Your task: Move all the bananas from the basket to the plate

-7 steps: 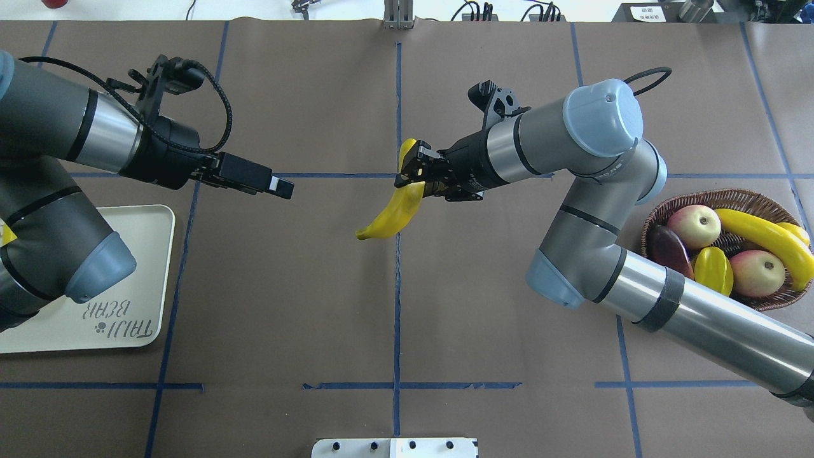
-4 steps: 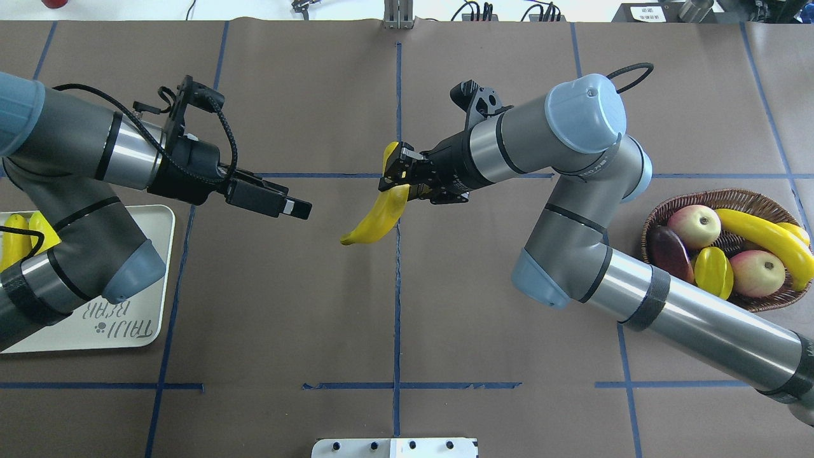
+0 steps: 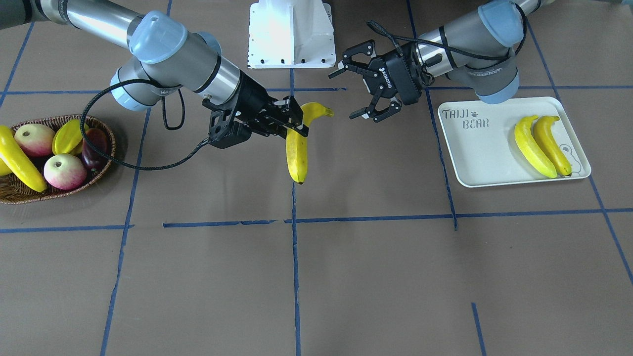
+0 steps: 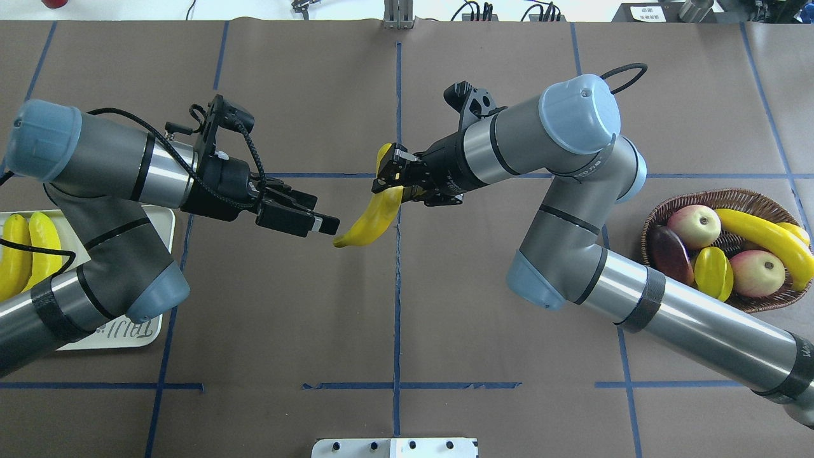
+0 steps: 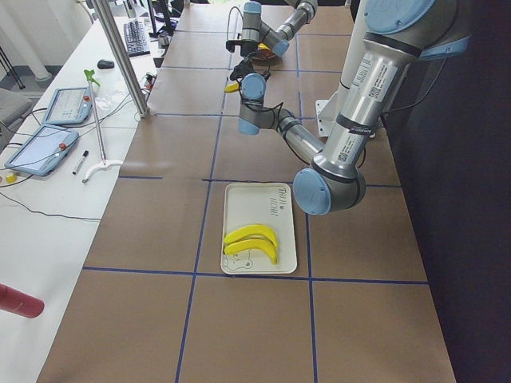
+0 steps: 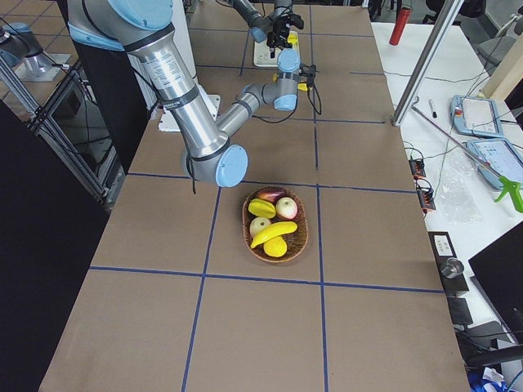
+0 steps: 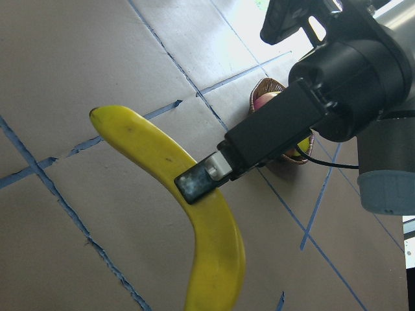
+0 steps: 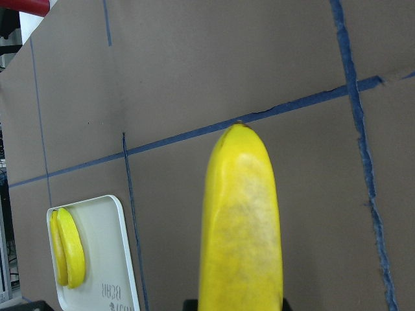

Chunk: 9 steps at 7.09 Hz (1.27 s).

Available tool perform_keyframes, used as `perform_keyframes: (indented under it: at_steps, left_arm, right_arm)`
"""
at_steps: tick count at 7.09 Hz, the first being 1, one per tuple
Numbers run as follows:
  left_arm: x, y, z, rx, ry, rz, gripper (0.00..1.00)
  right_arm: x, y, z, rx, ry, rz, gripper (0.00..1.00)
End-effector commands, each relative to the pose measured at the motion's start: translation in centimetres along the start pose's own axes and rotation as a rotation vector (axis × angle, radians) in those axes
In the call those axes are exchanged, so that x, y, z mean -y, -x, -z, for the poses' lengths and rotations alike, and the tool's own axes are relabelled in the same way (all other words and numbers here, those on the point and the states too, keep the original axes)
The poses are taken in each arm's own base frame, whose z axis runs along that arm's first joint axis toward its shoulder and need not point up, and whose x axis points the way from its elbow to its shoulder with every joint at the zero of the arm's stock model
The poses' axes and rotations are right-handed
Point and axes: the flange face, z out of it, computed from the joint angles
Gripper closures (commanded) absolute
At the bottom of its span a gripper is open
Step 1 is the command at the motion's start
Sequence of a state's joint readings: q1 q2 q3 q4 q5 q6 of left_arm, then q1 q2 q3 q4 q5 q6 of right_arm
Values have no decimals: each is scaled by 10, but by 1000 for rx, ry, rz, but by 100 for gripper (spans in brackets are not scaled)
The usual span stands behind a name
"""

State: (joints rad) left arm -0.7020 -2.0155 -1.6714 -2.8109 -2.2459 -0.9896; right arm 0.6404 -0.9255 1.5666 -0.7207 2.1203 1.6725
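The basket (image 6: 304, 233) sits on the brown table (image 6: 368, 245), on the right side, holding a banana (image 6: 274, 234) among other fruit (image 6: 286, 207). The near right arm (image 6: 173, 75) reaches toward the far end, where the plate (image 6: 263, 57) lies.

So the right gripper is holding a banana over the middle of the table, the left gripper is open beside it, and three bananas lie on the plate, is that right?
Not quite: the plate holds two bananas, not three, as the exterior front-facing view shows. The right gripper does hold a banana mid-table, with the left gripper open beside it.
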Motion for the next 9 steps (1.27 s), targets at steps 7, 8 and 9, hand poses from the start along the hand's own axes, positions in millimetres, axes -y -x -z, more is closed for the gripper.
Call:
perform_keyframes:
  at_steps: [7, 8, 9]
  left_arm:
    - [-30, -7, -47, 16, -21, -5, 1]
    - [-31, -6, -48, 17, -20, -3, 15]
    - [-31, -5, -48, 18, -19, -2, 21]
  right_arm:
    - [-14, 19, -3, 30, 21, -16, 78]
    - [-14, 20, -3, 31, 21, -15, 78]
    - [-14, 20, -2, 32, 21, -14, 78]
